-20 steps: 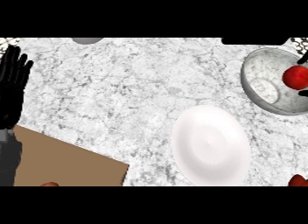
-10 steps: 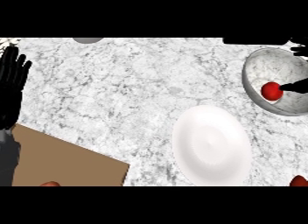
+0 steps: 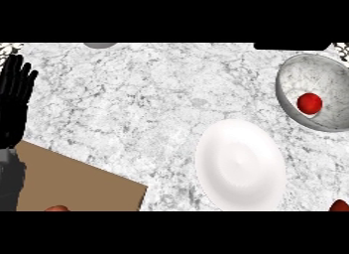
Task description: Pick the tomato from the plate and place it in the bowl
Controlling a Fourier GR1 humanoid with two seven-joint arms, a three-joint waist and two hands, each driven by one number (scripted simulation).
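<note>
A red tomato (image 3: 310, 103) lies inside the grey marbled bowl (image 3: 339, 119) at the right edge of the head view. The white plate (image 3: 240, 164) sits below and left of the bowl with nothing on it. My left hand (image 3: 9, 106) rests open at the left edge, fingers pointing up. My right hand does not show in this view.
A brown cutting board (image 3: 75, 184) fills the lower left corner, with a small red-brown thing (image 3: 57, 209) at its bottom edge. A red item (image 3: 344, 205) peeks in at the lower right corner. A grey object (image 3: 100, 44) sits at the top edge.
The right hand let go of the tomato and withdrew out of view. The tomato now lies loose in the bowl. The left hand has not moved.
</note>
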